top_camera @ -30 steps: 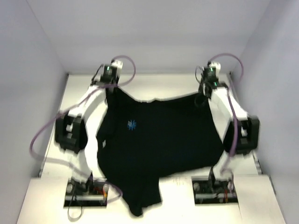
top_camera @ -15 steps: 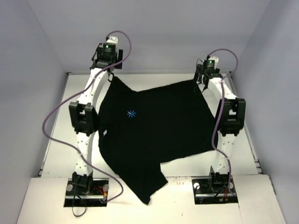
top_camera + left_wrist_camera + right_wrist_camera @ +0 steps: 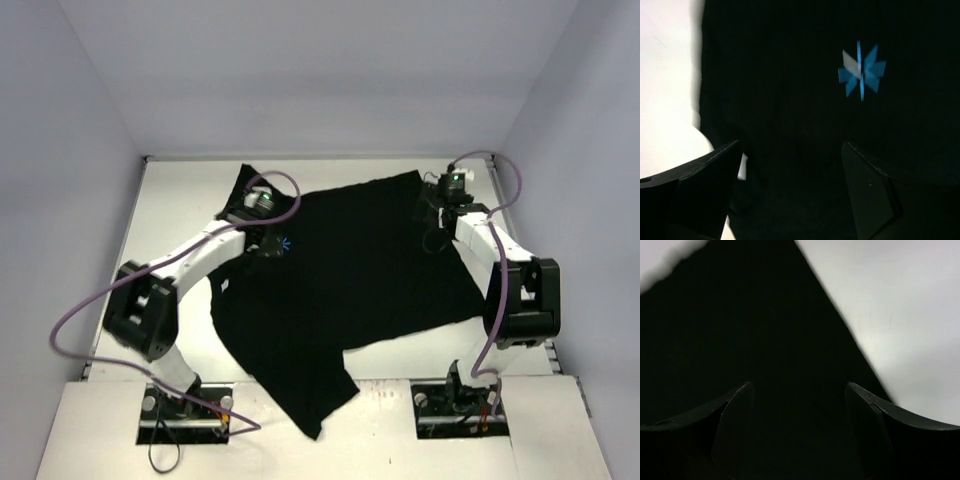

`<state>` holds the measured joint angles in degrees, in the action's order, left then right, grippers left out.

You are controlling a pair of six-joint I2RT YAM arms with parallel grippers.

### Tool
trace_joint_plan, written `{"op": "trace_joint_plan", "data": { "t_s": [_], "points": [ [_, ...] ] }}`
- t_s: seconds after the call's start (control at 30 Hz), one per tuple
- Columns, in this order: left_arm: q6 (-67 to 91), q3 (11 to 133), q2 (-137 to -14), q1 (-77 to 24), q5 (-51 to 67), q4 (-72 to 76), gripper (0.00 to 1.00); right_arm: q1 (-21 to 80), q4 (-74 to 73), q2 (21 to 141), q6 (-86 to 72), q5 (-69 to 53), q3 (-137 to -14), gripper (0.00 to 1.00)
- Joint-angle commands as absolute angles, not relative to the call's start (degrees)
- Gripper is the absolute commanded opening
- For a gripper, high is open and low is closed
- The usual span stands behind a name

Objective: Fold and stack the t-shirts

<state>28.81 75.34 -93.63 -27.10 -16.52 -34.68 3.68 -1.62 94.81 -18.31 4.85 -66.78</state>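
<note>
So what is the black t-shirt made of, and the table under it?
The black t-shirt looks like soft matte cloth: it lies limp with wavy edges, no shine. The table looks hard, smooth and white; which material, I cannot tell.
</note>
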Motion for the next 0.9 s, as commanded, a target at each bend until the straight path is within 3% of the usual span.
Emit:
{"op": "trace_joint_plan", "data": {
  "t_s": [0.0,0.47,0.87],
  "points": [
    [38.4,70.4,-93.4,-29.8,-18.5,-35.5,0.76,7.5,-2.9,91.2,-23.7,6.6,-57.5,0.70],
    [33.0,78.6,-113.1,-24.1,-15.8,-35.5,0.73,10.1,1.4,100.4,-25.8,9.3,-53.1,0.69],
    [23.0,103.8,-128.1,-15.7,-13.2,-35.8,0.72,10.4,2.0,109.4,-29.0,8.5,-63.3,0.69]
  ]
}}
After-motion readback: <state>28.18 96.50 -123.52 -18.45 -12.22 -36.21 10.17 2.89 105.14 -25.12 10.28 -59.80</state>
